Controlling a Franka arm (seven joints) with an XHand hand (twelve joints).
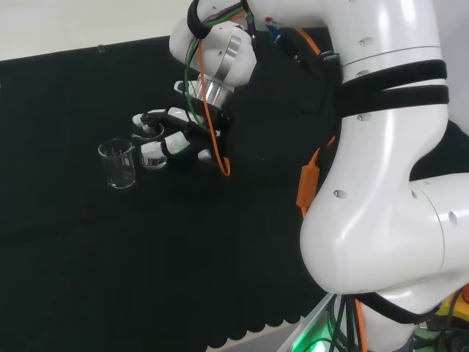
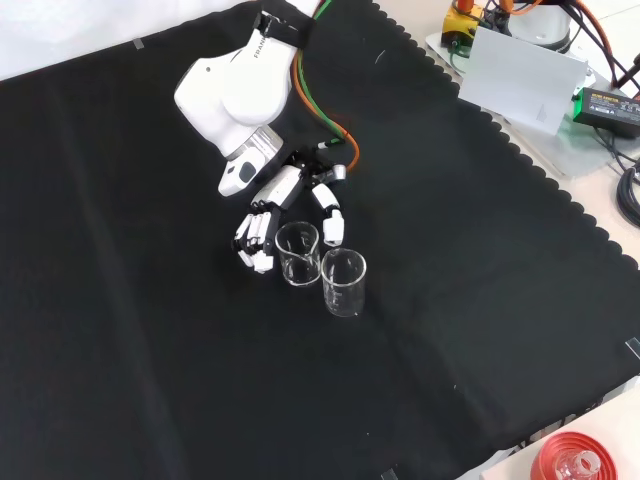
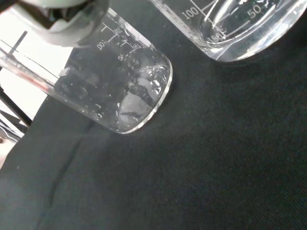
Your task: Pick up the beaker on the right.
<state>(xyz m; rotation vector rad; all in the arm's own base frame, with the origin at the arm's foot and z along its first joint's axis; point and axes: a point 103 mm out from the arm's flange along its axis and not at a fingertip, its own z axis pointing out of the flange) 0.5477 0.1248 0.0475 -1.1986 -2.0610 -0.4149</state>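
In the head view, the hand reaches down over the middle of the black cloth, its fingers curved around a clear beaker that stands between them. A second beaker stands just beside it on the left, free of the fingers.

In the front view, the hand comes from the cloth's far edge. Its fingers lie on one side of the nearer-the-arm beaker and its thumb on the other, half closed about it. The other beaker stands touching or just beside it, toward the near edge.

In the wrist view, both beakers stand upright on the cloth.
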